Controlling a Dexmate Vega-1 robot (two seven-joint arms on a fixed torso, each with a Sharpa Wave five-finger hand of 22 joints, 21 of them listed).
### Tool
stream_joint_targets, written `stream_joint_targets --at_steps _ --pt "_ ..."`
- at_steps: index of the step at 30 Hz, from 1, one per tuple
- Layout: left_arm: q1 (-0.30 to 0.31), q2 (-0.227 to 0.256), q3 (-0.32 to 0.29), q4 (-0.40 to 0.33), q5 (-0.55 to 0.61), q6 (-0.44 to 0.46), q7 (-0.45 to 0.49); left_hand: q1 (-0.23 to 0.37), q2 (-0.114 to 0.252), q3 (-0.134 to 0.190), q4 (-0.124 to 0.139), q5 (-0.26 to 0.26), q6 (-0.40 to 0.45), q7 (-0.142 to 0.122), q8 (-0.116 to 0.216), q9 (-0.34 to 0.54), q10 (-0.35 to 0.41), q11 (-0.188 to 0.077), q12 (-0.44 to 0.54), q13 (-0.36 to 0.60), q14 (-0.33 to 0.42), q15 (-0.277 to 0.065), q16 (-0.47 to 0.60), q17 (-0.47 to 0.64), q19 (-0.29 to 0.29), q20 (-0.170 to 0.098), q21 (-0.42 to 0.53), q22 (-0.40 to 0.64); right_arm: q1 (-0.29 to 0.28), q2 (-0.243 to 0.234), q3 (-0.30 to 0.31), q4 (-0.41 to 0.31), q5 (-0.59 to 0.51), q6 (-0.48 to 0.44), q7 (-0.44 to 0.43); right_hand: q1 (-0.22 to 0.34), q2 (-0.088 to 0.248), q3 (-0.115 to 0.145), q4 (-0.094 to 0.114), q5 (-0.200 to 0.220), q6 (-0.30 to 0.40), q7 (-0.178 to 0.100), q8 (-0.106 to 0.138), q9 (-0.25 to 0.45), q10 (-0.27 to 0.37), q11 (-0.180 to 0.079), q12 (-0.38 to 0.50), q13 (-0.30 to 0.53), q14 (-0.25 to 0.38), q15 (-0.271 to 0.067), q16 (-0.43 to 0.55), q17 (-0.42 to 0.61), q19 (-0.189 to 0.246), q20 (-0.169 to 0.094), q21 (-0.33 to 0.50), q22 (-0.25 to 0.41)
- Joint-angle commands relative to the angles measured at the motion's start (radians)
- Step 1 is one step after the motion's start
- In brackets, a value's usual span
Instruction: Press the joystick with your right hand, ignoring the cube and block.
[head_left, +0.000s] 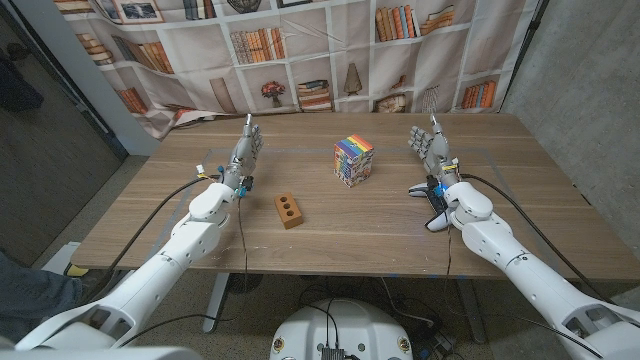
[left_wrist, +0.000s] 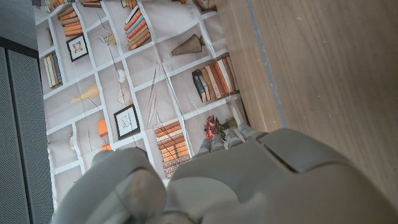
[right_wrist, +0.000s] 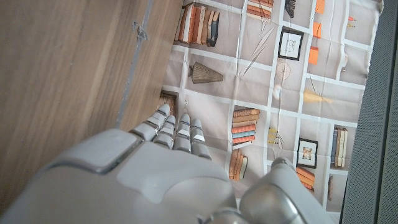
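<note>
R hand (head_left: 428, 143) open, fingers apart and pointing level forward, holding nothing; joystick (head_left: 434, 205) lies on table (head_left: 330, 220) right of centre, just under/behind R wrist, toward robot from the fingers, so hand likely must pull back and down; L hand (head_left: 245, 150) also open, well apart.

White-shelled arms (head_left: 520, 262), grey robot hands (head_left: 428, 141), black cables, perhaps blue wrist connectors.
</note>
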Motion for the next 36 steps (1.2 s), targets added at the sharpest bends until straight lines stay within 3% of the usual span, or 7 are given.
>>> stream_joint_targets --at_steps 1,16,19,22,28,30,36 --pt "0.089 0.053 -0.033 -0.11 -0.003 -0.001 0.03 0.008 0.0 -0.009 -0.002 0.007 -0.131 0.005 0.007 0.005 -0.053 0.002 0.008 0.004 -0.044 0.0 0.008 0.003 -0.018 -0.028 0.007 0.005 -0.08 0.017 0.008 -0.079 -0.029 0.082 -0.05 0.008 -0.002 0.007 -0.001 0.006 0.015 -0.003 0.008 0.002 0.017 -0.005 0.008 0.003 0.012 0.001 0.007 0.004 0.015 -0.029 0.006 0.002" --pt "0.111 0.097 -0.024 -0.18 0.021 0.014 0.008 0.03 0.018 -0.005 -0.011 0.009 -0.065 0.012 0.018 0.005 0.009 0.009 0.018 0.003 0.011 0.003 0.013 0.001 0.025 -0.017 0.015 0.004 -0.218 -0.055 0.067 -0.227 -0.095 0.13 -0.131 0.02 0.008 0.011 -0.007 0.007 0.029 -0.005 0.01 0.002 0.038 -0.005 0.011 0.003 0.023 0.0 0.004 0.004 0.026 -0.031 0.003 0.002" --pt "0.107 0.085 -0.021 -0.16 0.0 0.0 -0.023 0.038 0.022 -0.006 -0.014 0.008 -0.037 0.013 0.022 0.005 0.035 0.008 0.022 0.003 0.043 0.0 0.019 0.001 0.044 -0.014 0.018 0.004 -0.248 -0.064 0.084 -0.243 -0.095 0.147 -0.137 0.022 0.01 0.011 -0.008 0.007 0.033 -0.006 0.01 0.002 0.048 -0.004 0.014 0.003 0.029 0.0 0.004 0.004 0.032 -0.03 0.003 0.002" --pt "0.108 0.057 -0.021 -0.134 0.023 -0.056 -0.007 0.057 0.032 -0.006 -0.021 0.006 0.041 0.01 0.033 0.004 0.108 0.012 0.034 0.003 0.111 -0.009 0.026 0.0 0.097 -0.011 0.028 0.003 -0.279 -0.064 0.097 -0.263 -0.106 0.169 -0.152 0.026 0.011 0.011 -0.01 0.007 0.043 -0.009 0.013 0.002 0.059 -0.004 0.016 0.003 0.038 -0.004 0.006 0.004 0.039 -0.03 0.003 0.002" --pt "0.134 0.057 -0.032 -0.152 0.036 -0.08 0.021 0.066 0.037 -0.006 -0.024 0.005 0.066 0.007 0.034 0.003 0.135 0.01 0.036 0.002 0.121 -0.019 0.021 0.0 0.115 -0.01 0.03 0.002 -0.32 -0.074 0.12 -0.304 -0.126 0.183 -0.174 0.029 0.013 0.011 -0.012 0.007 0.052 -0.011 0.014 0.002 0.067 -0.006 0.017 0.003 0.044 -0.006 0.006 0.004 0.045 -0.032 0.003 0.002" --pt "0.143 0.058 -0.035 -0.156 0.035 -0.085 0.024 0.07 0.04 -0.005 -0.026 0.004 0.076 0.021 0.034 0.003 0.144 0.013 0.035 0.002 0.126 -0.02 0.019 0.0 0.117 -0.012 0.028 0.002 -0.327 -0.076 0.126 -0.305 -0.131 0.189 -0.174 0.029 0.013 0.011 -0.013 0.007 0.053 -0.011 0.014 0.002 0.067 -0.006 0.017 0.003 0.046 -0.006 0.006 0.004 0.046 -0.032 0.003 0.002" --pt "0.16 0.043 -0.048 -0.15 0.031 -0.116 0.039 0.076 0.045 -0.004 -0.027 0.004 0.089 0.024 0.034 0.003 0.16 0.012 0.036 0.002 0.142 -0.021 0.02 -0.001 0.128 -0.019 0.029 0.002 -0.354 -0.085 0.141 -0.316 -0.121 0.191 -0.165 0.031 0.015 0.011 -0.014 0.006 0.055 -0.012 0.014 0.002 0.068 -0.007 0.016 0.003 0.049 -0.009 0.005 0.004 0.049 -0.032 0.002 0.002"
